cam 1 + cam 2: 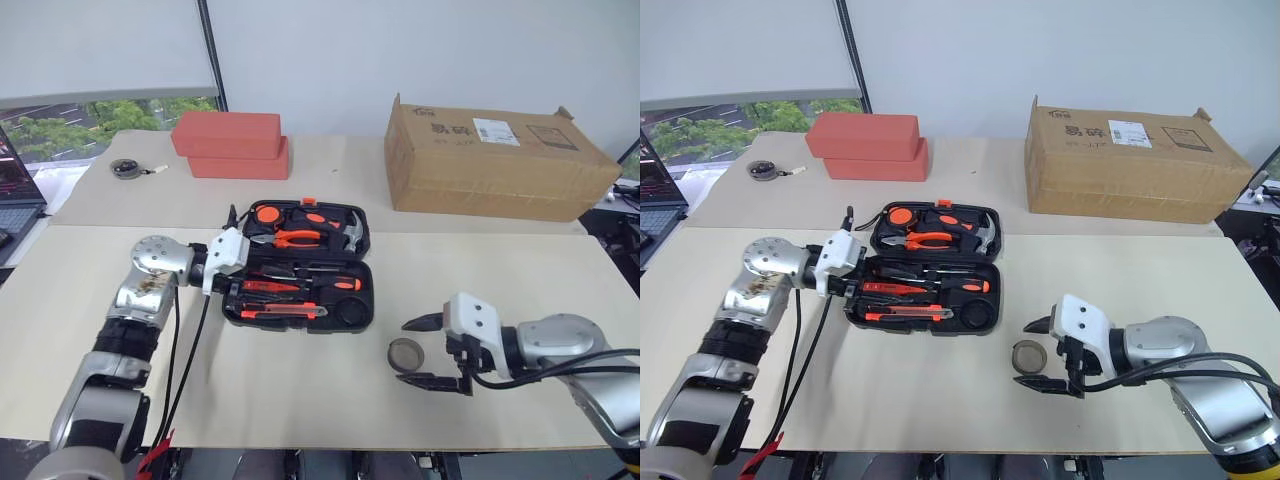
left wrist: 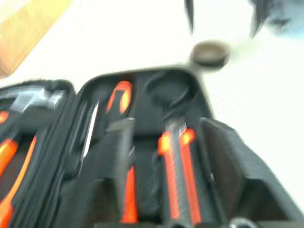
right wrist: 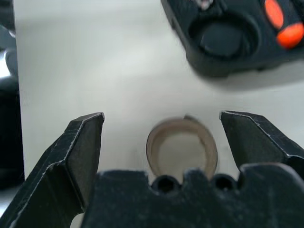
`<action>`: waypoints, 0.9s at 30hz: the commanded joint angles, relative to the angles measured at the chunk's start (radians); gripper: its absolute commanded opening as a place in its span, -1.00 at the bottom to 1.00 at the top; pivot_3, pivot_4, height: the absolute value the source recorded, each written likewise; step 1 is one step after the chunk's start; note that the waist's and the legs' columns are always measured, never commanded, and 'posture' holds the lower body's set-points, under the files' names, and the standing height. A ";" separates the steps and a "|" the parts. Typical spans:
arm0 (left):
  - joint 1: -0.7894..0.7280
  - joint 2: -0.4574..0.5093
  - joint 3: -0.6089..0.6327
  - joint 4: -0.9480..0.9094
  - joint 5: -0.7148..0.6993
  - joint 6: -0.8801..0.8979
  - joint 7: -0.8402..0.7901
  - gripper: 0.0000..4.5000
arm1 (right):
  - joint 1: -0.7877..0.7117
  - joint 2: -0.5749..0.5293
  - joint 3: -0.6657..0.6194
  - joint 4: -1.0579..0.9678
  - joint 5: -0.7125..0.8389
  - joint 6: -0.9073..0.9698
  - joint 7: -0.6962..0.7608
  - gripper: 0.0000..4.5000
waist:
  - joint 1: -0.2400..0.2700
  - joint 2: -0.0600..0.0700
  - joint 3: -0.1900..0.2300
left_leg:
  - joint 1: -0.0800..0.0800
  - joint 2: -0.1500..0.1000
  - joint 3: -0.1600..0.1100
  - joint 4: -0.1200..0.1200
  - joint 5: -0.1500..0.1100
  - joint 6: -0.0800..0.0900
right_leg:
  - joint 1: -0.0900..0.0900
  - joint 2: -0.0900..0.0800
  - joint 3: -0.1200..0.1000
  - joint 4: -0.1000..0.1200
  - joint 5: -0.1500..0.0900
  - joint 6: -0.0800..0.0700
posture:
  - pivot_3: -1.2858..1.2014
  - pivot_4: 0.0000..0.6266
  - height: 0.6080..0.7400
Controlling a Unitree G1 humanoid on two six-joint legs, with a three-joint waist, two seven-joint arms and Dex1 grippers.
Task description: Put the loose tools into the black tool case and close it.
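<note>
The black tool case (image 1: 352, 314) lies open mid-table. Its front half holds black-and-orange screwdrivers (image 1: 270, 287) and the orange-black utility knife (image 1: 285, 311); the round recess at its front right is empty. Pliers (image 1: 295, 238) and a hammer (image 1: 350, 232) sit in the back half. My left gripper (image 1: 240, 262) hovers at the case's left end, open, with its fingers (image 2: 114, 175) apart over the knife (image 2: 178, 180). The small grey tape roll (image 1: 403, 354) lies on the table to the right of the case. My right gripper (image 3: 161, 128) is open, a finger either side of the roll (image 3: 183, 124).
Two stacked red boxes (image 1: 232, 145) and a cardboard box (image 1: 495, 160) stand at the back of the table. A small round tape measure (image 1: 125, 168) with a cord lies at the far left. A laptop (image 1: 15, 215) sits off the table's left edge.
</note>
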 commanded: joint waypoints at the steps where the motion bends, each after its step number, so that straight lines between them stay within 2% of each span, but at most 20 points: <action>1: 0.054 0.070 0.010 -0.187 -0.062 0.120 -0.019 0.91 | 0.008 -0.007 0.035 -0.052 -0.039 0.034 -0.041 1.00 | 0.002 0.000 0.000 | 0.000 0.000 0.000 0.000 0.000 0.000 | 0.000 0.001 -0.001 0.001 -0.001 0.000 | 0.03 -0.52 0.58; 2: 0.067 0.083 0.005 -0.210 -0.055 0.119 -0.020 0.99 | 0.006 -0.002 0.048 -0.052 -0.048 0.044 -0.053 1.00 | 0.003 0.000 0.000 | 0.000 0.000 0.000 0.000 0.000 -0.001 | 0.000 0.002 -0.001 0.000 -0.001 0.000 | 0.03 -0.52 0.58; 5: 0.097 0.117 -0.010 -0.264 -0.009 0.099 -0.010 0.99 | -0.008 0.000 0.092 -0.050 -0.088 0.076 -0.090 1.00 | 0.006 0.000 0.000 | 0.000 0.000 0.000 0.000 -0.002 0.001 | 0.000 0.001 -0.001 0.000 -0.001 0.000 | 0.03 -0.52 0.58; 6: 0.101 0.120 -0.010 -0.275 0.000 0.093 0.000 1.00 | -0.014 0.001 0.100 -0.048 -0.096 0.082 -0.097 0.89 | 0.007 0.000 0.000 | 0.000 0.000 0.000 0.000 -0.006 0.002 | 0.000 0.001 -0.001 0.000 -0.001 0.000 | 0.03 -0.52 0.58; 11: 0.119 0.124 0.001 -0.332 -0.015 0.130 0.041 1.00 | -0.031 0.001 0.125 -0.051 -0.107 0.114 -0.106 0.17 | 0.010 0.000 0.000 | 0.000 -0.001 -0.001 0.000 -0.009 -0.002 | 0.000 -0.001 -0.001 -0.001 -0.004 -0.003 | 0.03 -0.52 0.58; 18: 0.156 0.132 0.021 -0.370 -0.030 0.160 0.088 1.00 | -0.085 0.015 0.118 -0.064 -0.084 0.141 -0.100 -0.91 | 0.005 0.000 0.000 | 0.000 0.000 0.000 0.000 -0.006 -0.004 | 0.000 0.002 0.000 -0.001 -0.001 0.001 | 0.03 -0.52 0.58; 22: 0.182 0.144 0.040 -0.395 -0.033 0.178 0.117 1.00 | -0.124 0.010 0.110 -0.068 -0.075 0.156 -0.093 -0.96 | 0.005 0.000 0.000 | 0.000 0.000 -0.001 0.000 -0.004 -0.004 | 0.000 0.002 -0.001 -0.001 -0.001 0.001 | 0.03 -0.52 0.58; 27: 0.228 0.152 0.088 -0.437 -0.048 0.223 0.198 1.00 | -0.269 0.059 0.151 -0.052 -0.073 0.169 -0.083 -0.96 | 0.001 0.000 0.001 | 0.000 0.000 -0.001 0.000 -0.008 -0.003 | -0.001 0.001 0.000 -0.001 -0.001 0.001 | 0.03 -0.52 0.58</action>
